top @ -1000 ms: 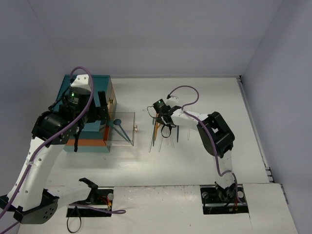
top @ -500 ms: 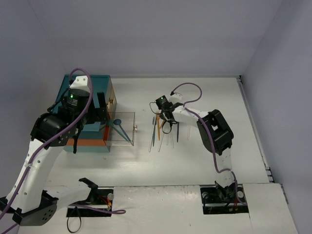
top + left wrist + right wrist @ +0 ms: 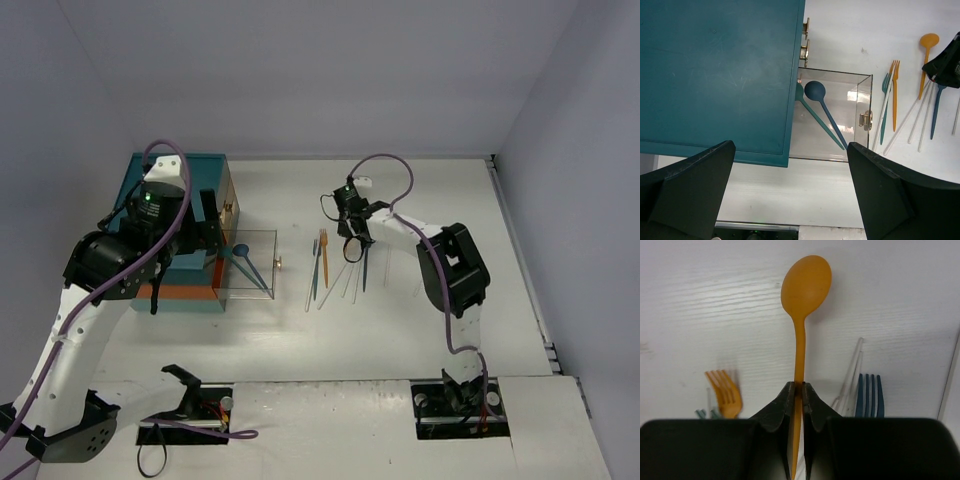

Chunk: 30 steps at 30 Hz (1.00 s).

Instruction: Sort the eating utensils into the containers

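Underneath everything, a broad white surface [image 3: 420,330]. At its left side, as anchor for the rest, a boxy teal chest with an orange lower band [image 3: 715,75].

Pulled well out from the chest's front, a clear plastic drawer [image 3: 840,73], gold handle outward. Probably left open to take more utensils.

Directly above the chest's front edge, the left gripper [image 3: 790,146], spread wide and holding nothing. Likely parked there to leave the drawer mouth free.

Well out in front of the chest, beyond the drawer, the right gripper [image 3: 796,390], clamped tight on the thin handle of a slim orange plastic spoon [image 3: 806,282], bowl pointing away from the fingers. Pinched on the handle, presumably, for its narrow sides and easy carrying. Impossible to say whether the spoon is already off the surface.

Just past the drawer's handle, away from the chest, a loose row lying roughly parallel: teal fork [image 3: 884,110], orange fork [image 3: 895,95], pale chopsticks [image 3: 910,122], blue fork [image 3: 935,112]. Unsorted as yet.

Inside the drawer, a dark blue spoon [image 3: 815,91] beside a teal utensil [image 3: 821,123], bowl ends nearest the chest. Apparently the spoon drawer, so a likely destination for the orange one.
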{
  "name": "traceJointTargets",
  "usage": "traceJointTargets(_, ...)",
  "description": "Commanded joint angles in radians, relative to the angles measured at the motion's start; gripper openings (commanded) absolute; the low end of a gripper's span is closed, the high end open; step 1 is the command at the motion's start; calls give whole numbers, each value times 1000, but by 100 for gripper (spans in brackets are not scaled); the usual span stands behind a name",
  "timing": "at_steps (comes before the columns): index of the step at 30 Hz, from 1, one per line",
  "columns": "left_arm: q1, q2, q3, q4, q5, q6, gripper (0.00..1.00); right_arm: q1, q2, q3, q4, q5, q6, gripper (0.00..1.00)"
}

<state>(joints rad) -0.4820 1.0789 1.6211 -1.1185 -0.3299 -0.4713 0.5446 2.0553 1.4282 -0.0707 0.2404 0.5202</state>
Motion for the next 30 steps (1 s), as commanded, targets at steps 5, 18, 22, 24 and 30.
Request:
traceJointTargets(5, 8, 7, 17, 46, 6, 0, 94, 28, -265, -6, 144, -160, -222, 0)
traceJointTargets(18, 8, 29, 40, 55, 25, 2, 94, 143, -387, -39, 146, -97, -257, 6)
traceJointTargets(22, 8, 46, 40, 60, 54, -6, 94, 64, -367, -90, 123, -141, -271, 28)
traceJointTargets(24, 8, 54, 42, 65, 58, -9, 94, 51, -341, -94, 103, -140, -319, 33)
traceJointTargets(30, 8, 56, 51, 65, 63, -12, 94, 14, -225, -55, 73, -215, -419, 42)
